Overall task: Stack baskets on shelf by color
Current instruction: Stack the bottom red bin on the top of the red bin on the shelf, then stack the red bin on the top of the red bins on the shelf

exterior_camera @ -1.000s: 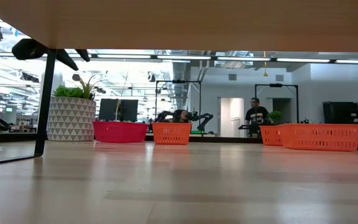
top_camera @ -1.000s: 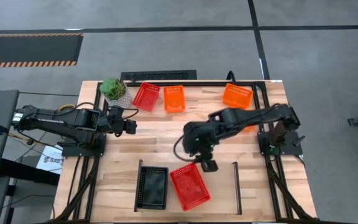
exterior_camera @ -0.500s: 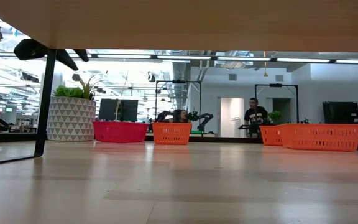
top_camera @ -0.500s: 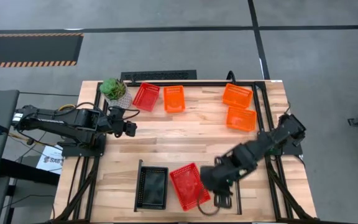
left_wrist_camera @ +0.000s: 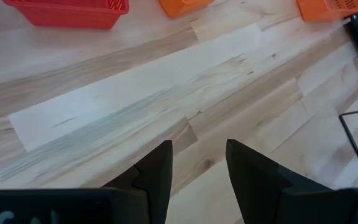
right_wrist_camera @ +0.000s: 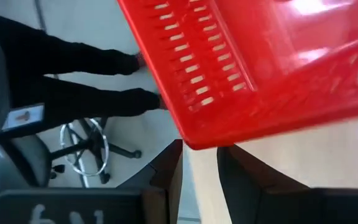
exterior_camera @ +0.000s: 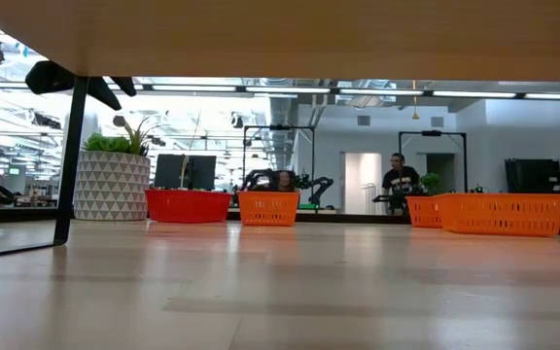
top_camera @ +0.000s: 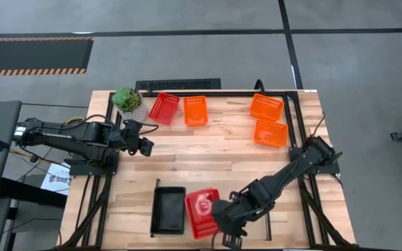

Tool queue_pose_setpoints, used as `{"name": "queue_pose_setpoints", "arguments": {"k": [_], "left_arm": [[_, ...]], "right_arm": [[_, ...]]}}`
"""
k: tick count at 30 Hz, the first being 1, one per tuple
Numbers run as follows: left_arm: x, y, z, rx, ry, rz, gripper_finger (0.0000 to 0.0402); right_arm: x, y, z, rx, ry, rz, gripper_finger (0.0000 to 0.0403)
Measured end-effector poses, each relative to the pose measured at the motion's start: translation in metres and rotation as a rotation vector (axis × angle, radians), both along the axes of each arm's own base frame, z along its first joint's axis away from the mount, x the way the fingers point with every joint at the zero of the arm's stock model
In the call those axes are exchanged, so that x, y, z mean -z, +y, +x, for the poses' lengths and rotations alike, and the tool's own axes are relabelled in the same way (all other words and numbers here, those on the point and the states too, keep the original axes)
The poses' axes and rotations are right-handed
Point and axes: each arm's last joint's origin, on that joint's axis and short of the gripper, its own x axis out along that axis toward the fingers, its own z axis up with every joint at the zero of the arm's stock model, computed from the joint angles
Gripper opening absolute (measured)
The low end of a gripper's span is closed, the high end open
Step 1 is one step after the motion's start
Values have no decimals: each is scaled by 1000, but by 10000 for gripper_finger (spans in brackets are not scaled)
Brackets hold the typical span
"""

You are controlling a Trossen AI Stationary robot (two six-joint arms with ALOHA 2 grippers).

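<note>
While the left arm lies folded along the table's left side, its left gripper [top_camera: 147,144] hovers over bare planks just in front of the potted green plant in a patterned white pot [top_camera: 127,100], and the left wrist view shows its two dark fingers [left_wrist_camera: 157,171] a little apart with nothing between them. The right arm stretches in one long diagonal from its base at the table's right edge down toward the near edge, ending at the right gripper [top_camera: 230,239], which sits at the near right corner of the red rectangular plastic mesh basket [top_camera: 202,210]. From the right wrist view, that red basket [right_wrist_camera: 272,59] fills most of the frame above the fingertips [right_wrist_camera: 169,165]; the fingers stand slightly apart, and whether they pinch the basket's rim cannot be told. The red basket rests on the light wooden shelf board [top_camera: 246,194] between thin black side rails, its long axis running roughly from the near edge toward the far edge, tilted a little. Just beside it on the left sits a black rectangular mesh basket [top_camera: 168,210], long axis the same way. Along the far edge stand a second red basket [top_camera: 163,107] and three orange mesh baskets [top_camera: 195,110], [top_camera: 266,107], [top_camera: 271,132].
</note>
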Motion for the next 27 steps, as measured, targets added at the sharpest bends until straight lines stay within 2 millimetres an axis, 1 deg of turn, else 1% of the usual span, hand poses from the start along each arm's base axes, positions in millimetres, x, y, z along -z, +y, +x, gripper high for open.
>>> {"name": "queue_pose_setpoints", "arguments": {"k": [3,6,8,13,15,17,19,22,25,27], "left_arm": [[0,0,0,3,1,-3,138],[0,0,0,7,1,-7,138],[0,0,0,7,1,-8,138],[0,0,0,7,1,-7,138],[0,0,0,7,1,-7,138],[0,0,0,3,0,-9,138],[0,0,0,2,-1,-10,138],[0,0,0,-1,-5,-15,138],[-1,0,-1,-10,-15,-30,138],[-3,0,-3,-19,-30,-29,138]], "right_arm": [[2,-3,7,7,-12,27,121],[-1,-6,8,28,-5,39,121],[-6,-7,5,38,-9,53,121],[-34,-5,-4,32,-67,108,120],[-44,-4,-6,25,-99,122,120],[-57,-7,-6,13,-159,103,120],[-72,-16,-4,0,-248,55,120],[-87,-41,4,20,-361,-81,120],[-96,-76,16,74,-415,-207,120],[-103,-103,23,126,-437,-258,122]]}}
